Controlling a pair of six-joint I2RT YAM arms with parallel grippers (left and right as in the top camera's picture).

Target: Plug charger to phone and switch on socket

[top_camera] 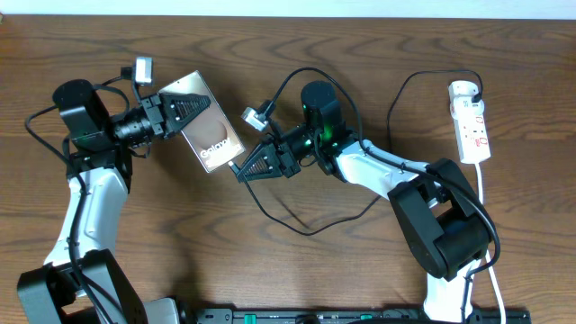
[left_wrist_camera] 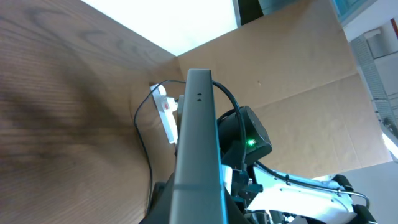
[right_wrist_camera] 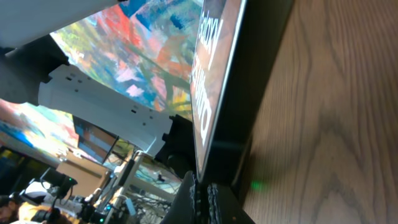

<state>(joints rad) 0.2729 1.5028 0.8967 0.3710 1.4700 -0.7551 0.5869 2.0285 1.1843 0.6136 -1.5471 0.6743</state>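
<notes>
Counts:
- 2 arms: left arm (top_camera: 90, 207), right arm (top_camera: 378, 171).
- 2 grippers, one per arm: left gripper (top_camera: 205, 102), right gripper (top_camera: 241, 171).
- 2 small camera boxes: left wrist camera (top_camera: 144, 70) at far left, right wrist camera (top_camera: 252, 114) near centre.
- 1 phone (top_camera: 211, 135), left of centre.
- 1 socket strip (top_camera: 472, 121), far right, with 1 white cord (top_camera: 481, 184).
- 1 charger cable (top_camera: 310, 233), thin and black, running centre to right.
- 1 table (top_camera: 288, 279).
- Red marks on the strip: too small to count.
</notes>
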